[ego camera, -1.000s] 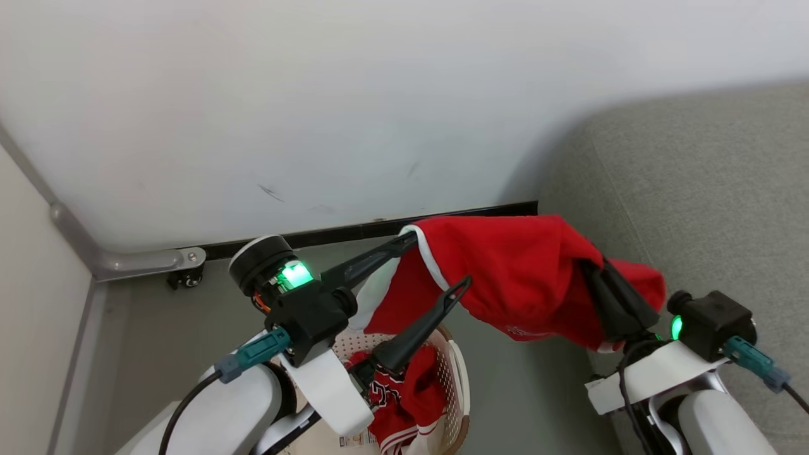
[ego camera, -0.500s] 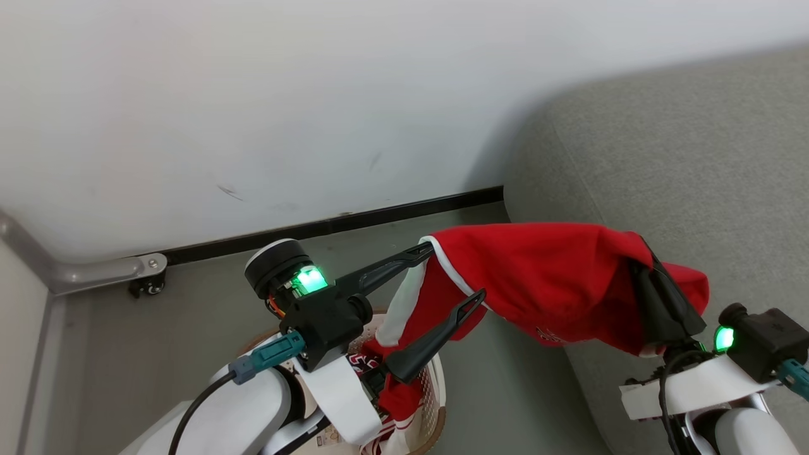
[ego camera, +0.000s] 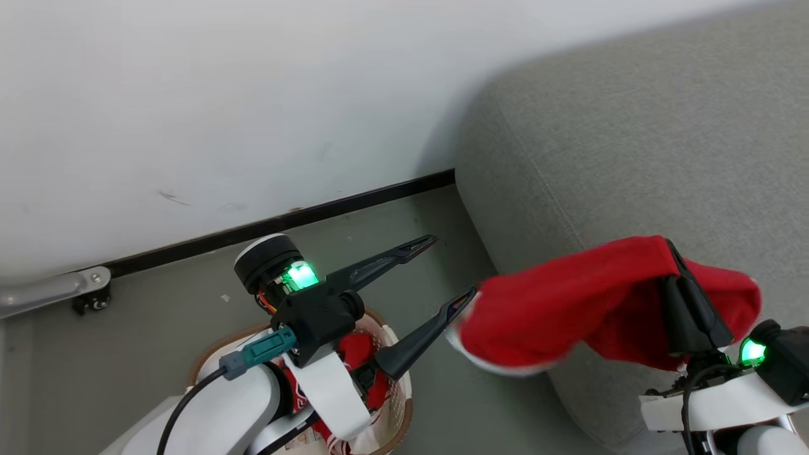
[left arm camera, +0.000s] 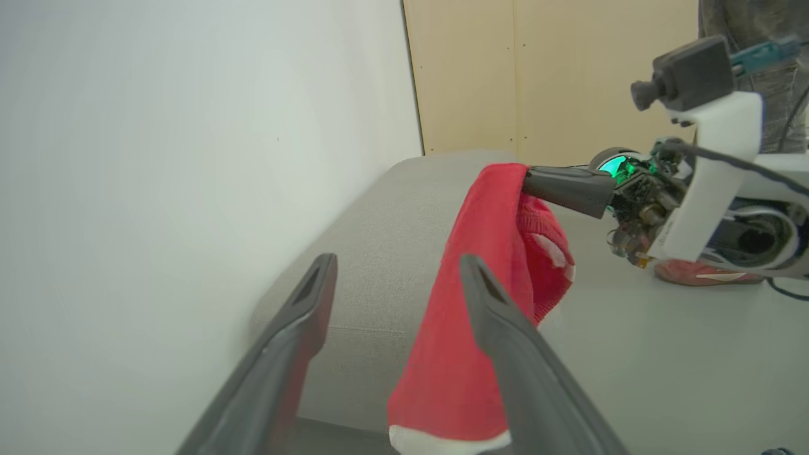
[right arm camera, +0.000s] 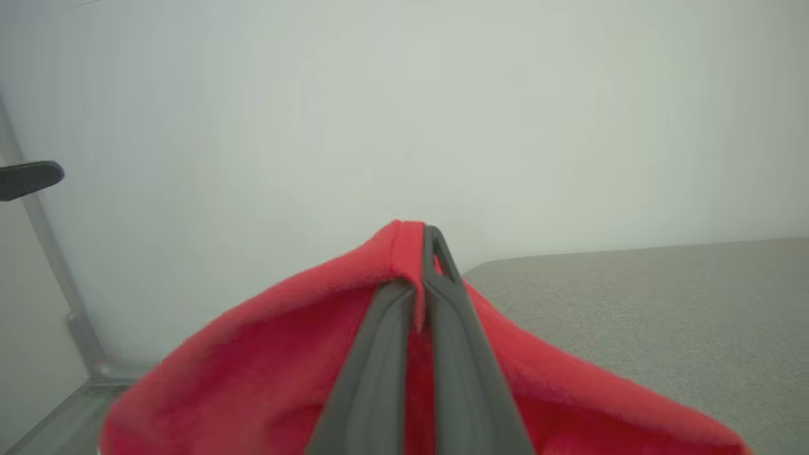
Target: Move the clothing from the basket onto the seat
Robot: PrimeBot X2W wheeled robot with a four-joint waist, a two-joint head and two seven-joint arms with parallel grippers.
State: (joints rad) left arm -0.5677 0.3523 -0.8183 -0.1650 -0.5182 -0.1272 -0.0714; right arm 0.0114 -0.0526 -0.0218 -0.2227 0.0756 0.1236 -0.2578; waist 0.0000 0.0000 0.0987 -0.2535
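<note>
One red garment (ego camera: 556, 303) in right gripper (right arm camera: 420, 243)

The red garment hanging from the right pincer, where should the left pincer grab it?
Likely the white-trimmed hem of the garment: that free end droops beside the open left pincer, so close in from the left. The right pincer clamps the far end.

White wall (ego camera: 253, 95), black baseboard (ego camera: 284, 221), grey floor (ego camera: 158, 303), beige panelling (left arm camera: 569, 76).

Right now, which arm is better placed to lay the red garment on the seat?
Right: the right gripper is shut on the red garment at the edge of the seat; the left gripper is open near the basket.
</note>
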